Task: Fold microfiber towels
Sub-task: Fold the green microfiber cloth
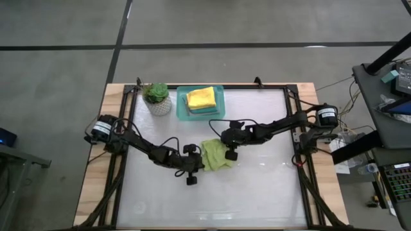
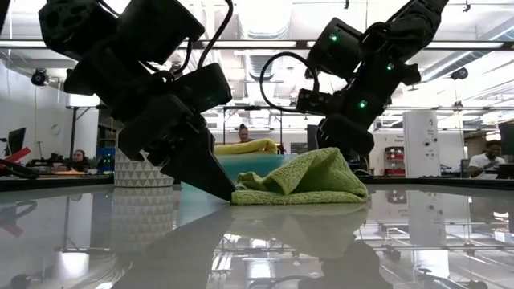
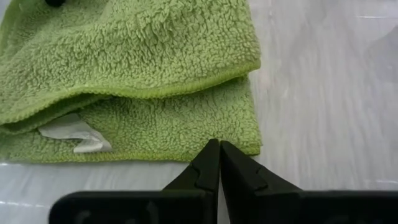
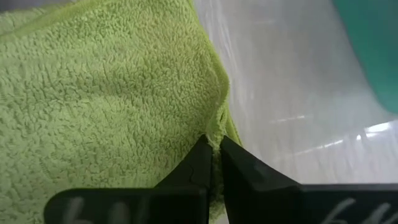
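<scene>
both arms reach into mid-table; right gripper [image 4: 211, 152] is clamped on the edge of the folded lime green microfiber towel [image 1: 216, 154], left gripper [image 3: 219, 157] is pinched closed, tips at its other edge

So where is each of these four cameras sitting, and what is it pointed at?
High view: above, facing down; both arms, lime green towel, teal tray.
Low view: table height, facing the room; both arms.
Left wrist: behind the shut left gripper at the towel's edge.
Right wrist: behind the right gripper, pinching the towel.
All four share the towel.
</scene>
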Controlling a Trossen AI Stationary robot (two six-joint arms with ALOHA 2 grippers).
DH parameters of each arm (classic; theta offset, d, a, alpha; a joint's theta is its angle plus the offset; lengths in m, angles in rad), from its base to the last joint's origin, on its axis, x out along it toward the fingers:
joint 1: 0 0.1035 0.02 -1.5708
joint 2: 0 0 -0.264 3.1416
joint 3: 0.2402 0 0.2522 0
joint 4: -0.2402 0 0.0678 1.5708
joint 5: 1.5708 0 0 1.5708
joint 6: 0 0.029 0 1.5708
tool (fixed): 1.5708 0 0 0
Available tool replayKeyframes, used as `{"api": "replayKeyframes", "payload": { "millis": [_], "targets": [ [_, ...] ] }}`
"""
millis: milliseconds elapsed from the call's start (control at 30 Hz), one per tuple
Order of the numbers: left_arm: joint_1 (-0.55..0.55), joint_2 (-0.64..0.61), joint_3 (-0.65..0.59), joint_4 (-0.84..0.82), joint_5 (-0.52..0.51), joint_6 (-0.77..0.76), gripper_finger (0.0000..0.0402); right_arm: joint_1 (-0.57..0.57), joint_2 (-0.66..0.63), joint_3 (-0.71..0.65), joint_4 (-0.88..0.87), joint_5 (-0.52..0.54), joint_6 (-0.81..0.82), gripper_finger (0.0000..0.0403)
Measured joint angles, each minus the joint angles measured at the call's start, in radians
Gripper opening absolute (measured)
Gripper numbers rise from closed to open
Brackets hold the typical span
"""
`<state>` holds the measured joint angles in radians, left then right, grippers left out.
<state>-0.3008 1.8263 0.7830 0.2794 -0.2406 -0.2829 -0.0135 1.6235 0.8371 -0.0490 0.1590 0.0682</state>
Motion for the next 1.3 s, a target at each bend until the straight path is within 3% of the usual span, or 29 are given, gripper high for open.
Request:
{"api": "replayKeyframes", "payload": {
  "millis": [433, 767, 933, 1067, 1300],
  "targets": [
    [0.003, -0.006, 0.000, -0.010, 0.012, 0.000, 0.0000, 0.000, 0.002, 0.001, 0.012, 0.000, -0.011, 0.0020],
    [0.006, -0.027, -0.003, -0.018, 0.018, 0.009, 0.0000, 0.000, -0.084, 0.027, -0.019, -0.002, -0.016, 0.0122],
    [0.006, -0.040, -0.003, -0.022, 0.017, 0.052, 0.0000, 0.009, -0.144, 0.092, -0.115, -0.022, 0.046, 0.0163],
    [0.007, -0.043, -0.003, -0.018, 0.011, 0.076, 0.0000, 0.061, -0.176, 0.141, -0.129, -0.087, 0.103, 0.0178],
    [0.008, -0.043, -0.002, -0.008, 0.001, 0.090, 0.0000, 0.248, -0.138, 0.213, -0.134, -0.077, 0.168, 0.0174]
  ]
}}
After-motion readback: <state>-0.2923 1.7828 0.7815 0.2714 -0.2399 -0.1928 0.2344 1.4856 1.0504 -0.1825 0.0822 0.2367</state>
